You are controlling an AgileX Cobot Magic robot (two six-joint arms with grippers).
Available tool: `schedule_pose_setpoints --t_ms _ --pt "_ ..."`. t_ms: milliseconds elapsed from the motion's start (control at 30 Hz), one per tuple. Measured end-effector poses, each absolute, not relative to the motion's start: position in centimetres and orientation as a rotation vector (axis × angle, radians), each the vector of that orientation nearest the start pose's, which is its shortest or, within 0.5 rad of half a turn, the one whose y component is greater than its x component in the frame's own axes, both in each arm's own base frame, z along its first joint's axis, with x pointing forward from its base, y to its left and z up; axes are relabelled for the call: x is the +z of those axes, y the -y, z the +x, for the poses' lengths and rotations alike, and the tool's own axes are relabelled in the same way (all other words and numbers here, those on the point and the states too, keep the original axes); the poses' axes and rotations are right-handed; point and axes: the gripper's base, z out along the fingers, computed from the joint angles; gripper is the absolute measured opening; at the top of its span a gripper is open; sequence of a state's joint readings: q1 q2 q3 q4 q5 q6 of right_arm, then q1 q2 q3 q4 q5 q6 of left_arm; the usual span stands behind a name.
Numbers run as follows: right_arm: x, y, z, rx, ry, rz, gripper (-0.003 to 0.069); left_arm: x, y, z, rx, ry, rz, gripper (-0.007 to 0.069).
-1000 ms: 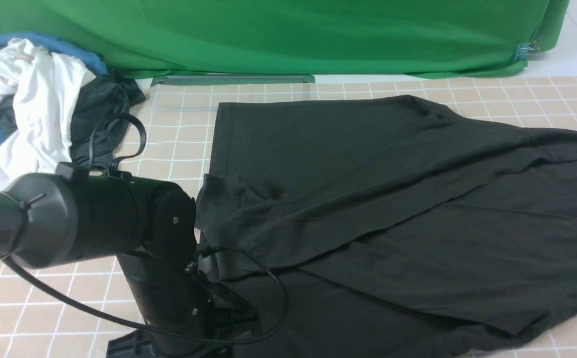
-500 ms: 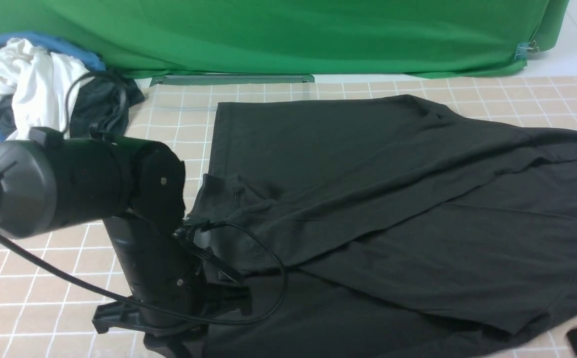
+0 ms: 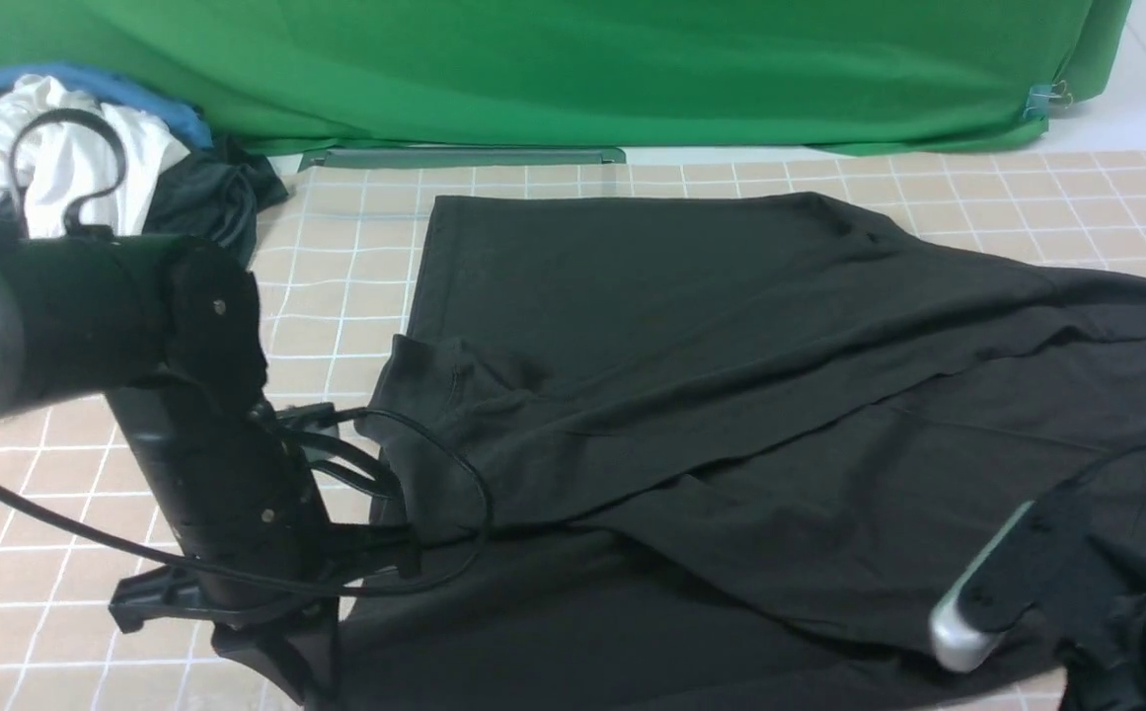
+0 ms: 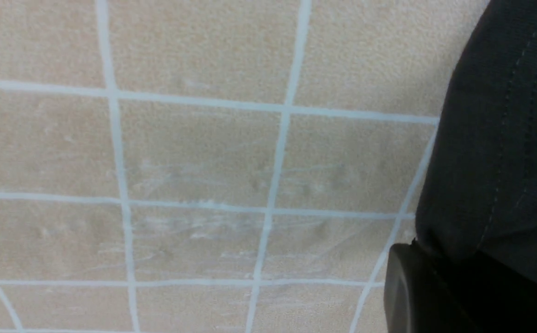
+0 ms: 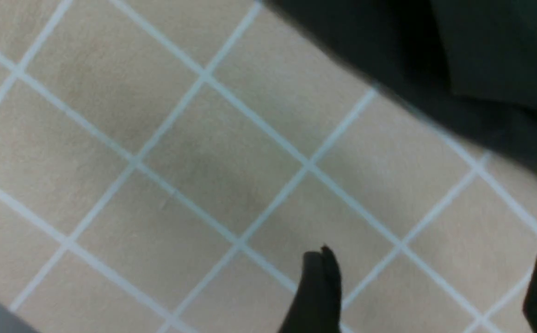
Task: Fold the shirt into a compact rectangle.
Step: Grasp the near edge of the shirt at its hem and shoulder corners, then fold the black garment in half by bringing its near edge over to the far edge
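Black shirt [image 3: 730, 326], partly folded, rumpled

The shirt [image 3: 730, 395] lies spread over the middle and right of the table [image 3: 355, 267], its far part folded over its near part. A pile of clothes [image 3: 69, 168] sits far left, before the backdrop [image 3: 582, 69]. The left arm [image 3: 89, 316] stands at the shirt's near-left edge, and the right arm [image 3: 1027, 583] is over its near-right corner.

bare tiled table [image 3: 355, 267] lies open left of the shirt [image 3: 730, 395] and in a strip behind it, up to the green cloth [image 3: 573, 69]. a heap of clothes [image 3: 69, 168] fills the far left corner, and the left arm [image 3: 197, 464] with its looping cables [image 3: 454, 464] blocks the near left.
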State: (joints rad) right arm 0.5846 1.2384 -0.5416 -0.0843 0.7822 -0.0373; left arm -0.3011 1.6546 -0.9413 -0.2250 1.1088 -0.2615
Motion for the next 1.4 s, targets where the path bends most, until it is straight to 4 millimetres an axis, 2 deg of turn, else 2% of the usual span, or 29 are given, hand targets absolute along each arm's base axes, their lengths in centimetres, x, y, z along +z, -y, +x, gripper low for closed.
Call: schedule_pose_setpoints --t_ms 100,267,433,567,633,900,1000,1200,1400 --pt "18.1 -10.3 15.8 -0.062 -2.75 -1.07 0.0579 18.4 9.4 24.8 -0.234 -3.335 -0.136 0.0029" --pt "17.3 -11.4 17.4 -0.085 -2.701 -1.12 0.0579 18.4 9.7 25.0 -0.291 -3.317 -0.102 0.0029" --pt "15.5 -11.6 18.2 -0.17 -2.702 -1.224 0.058 18.4 9.9 25.0 -0.322 -3.307 -0.08 0.0029" --pt "15.3 -11.8 18.6 -0.188 -2.696 -1.258 0.0563 18.4 9.9 25.2 -0.328 -3.29 -0.078 0.0029" --pt "15.2 -11.9 18.6 -0.187 -2.689 -1.264 0.051 18.4 9.9 25.2 -0.335 -3.286 -0.078 0.0029" --pt "15.2 -12.4 19.7 -0.214 -2.567 -1.329 0.0156 18.4 10.0 25.2 -0.342 -3.282 -0.059 0.0029" --pt "15.4 -12.4 19.9 -0.232 -2.574 -1.335 0.0085 18.4 10.0 25.2 -0.344 -3.281 -0.058 0.0029" --pt "16.2 -11.9 19.4 -0.267 -2.656 -1.304 0.008 19.3 9.7 25.2 -0.309 -3.251 -0.02 0.0029" --pt "18.5 -11.1 17.4 -0.19 -2.788 -1.17 0.008 20.6 9.5 24.4 -0.304 -3.279 0.009 0.0029"
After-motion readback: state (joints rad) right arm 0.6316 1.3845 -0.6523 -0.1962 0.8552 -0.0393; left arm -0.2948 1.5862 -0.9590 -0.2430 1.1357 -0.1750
